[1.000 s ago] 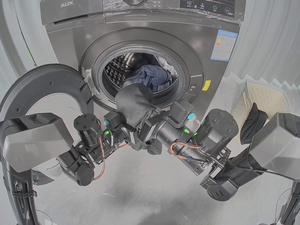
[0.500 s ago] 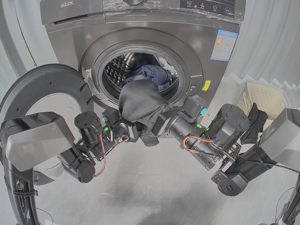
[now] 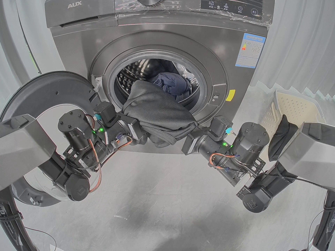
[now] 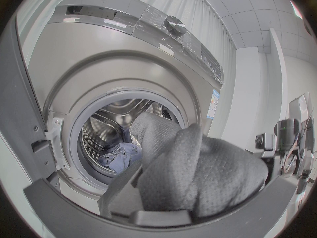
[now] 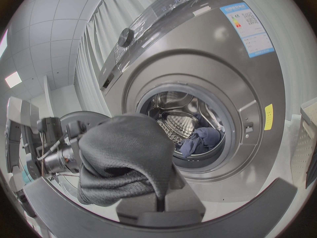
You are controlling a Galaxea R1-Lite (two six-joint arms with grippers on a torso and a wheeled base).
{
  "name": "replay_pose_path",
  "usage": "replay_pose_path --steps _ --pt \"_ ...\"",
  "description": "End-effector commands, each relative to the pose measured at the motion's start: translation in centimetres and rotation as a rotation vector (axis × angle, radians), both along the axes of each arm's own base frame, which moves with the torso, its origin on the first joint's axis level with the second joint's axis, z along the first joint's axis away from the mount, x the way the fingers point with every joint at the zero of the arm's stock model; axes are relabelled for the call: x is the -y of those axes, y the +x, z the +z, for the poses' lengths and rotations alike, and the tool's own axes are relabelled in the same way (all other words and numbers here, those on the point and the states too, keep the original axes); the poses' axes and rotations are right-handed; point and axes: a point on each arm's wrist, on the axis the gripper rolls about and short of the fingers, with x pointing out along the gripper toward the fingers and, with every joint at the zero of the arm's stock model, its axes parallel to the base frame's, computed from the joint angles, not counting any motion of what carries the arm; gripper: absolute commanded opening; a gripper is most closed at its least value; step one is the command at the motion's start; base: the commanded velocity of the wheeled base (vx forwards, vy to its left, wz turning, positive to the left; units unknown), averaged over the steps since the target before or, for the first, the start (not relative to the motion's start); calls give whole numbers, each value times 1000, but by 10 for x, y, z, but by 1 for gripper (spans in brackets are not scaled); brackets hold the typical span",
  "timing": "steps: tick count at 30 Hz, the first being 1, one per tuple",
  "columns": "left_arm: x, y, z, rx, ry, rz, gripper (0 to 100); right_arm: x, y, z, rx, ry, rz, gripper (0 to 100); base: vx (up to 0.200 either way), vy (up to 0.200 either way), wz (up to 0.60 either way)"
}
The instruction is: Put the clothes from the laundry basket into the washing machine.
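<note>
**Both grippers closed on one dark grey garment at the drum mouth**

Head view. The left gripper (image 3: 141, 136) and the right gripper (image 3: 191, 134) are each clamped on an end of the dark grey garment (image 3: 157, 112). Their fingertips are buried in cloth. The garment is stretched between them in front of the washing machine (image 3: 223, 46). Its upper edge lies over the lower rim of the round opening, and a fold hangs below between the two wrists. A blue garment (image 3: 172, 82) lies inside the drum, behind the grey one. The door (image 3: 45, 91) stands swung open on the robot's left. The laundry basket (image 3: 296, 108) stands on the floor at the right of the machine, with a dark cloth (image 3: 282, 136) draped over its near wall.

Left wrist view. The left gripper (image 4: 158, 215) is drawn in on the dark grey garment (image 4: 198, 176), which bulges up over the fingers and runs across to the right arm's wrist (image 4: 287, 139). One corner of the cloth points towards the opening. The blue garment (image 4: 120, 156) sits low in the drum.

Right wrist view. The right gripper (image 5: 160, 202) has its fingers pressed together with only a thin seam between them, and the dark grey garment (image 5: 125, 149) is pinched there. The cloth heaps above the fingers and leads off to the left arm (image 5: 56, 152). The blue garment (image 5: 201, 139) lies in the drum beyond. The perforated wall of the laundry basket (image 5: 305, 142) stands beside the machine.
</note>
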Motion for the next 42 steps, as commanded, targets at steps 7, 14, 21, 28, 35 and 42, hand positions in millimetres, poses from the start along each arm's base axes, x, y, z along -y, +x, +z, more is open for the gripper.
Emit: replay_pose_path --steps 7,14,21,28,35,42 --pt "-3 -12 13 26 -12 -12 0 -9 8 -22 -27 -32 9 0 0 0 0" --pt "-3 -20 11 19 4 -12 0 -7 -2 -1 12 0 27 100 0 0 0" --pt "-6 -42 25 33 -11 -38 0 29 -46 6 -7 -111 106 100 0 0 0" --pt "-13 -52 27 32 0 -26 0 72 -93 -21 -118 -266 184 100 0 0 0" --pt "-17 -62 14 -22 29 -31 0 85 -83 -17 -115 -256 117 100 0 0 0" --pt "-26 -72 0 -67 89 -13 0 98 -61 -9 -90 -224 21 100 0 0 0"
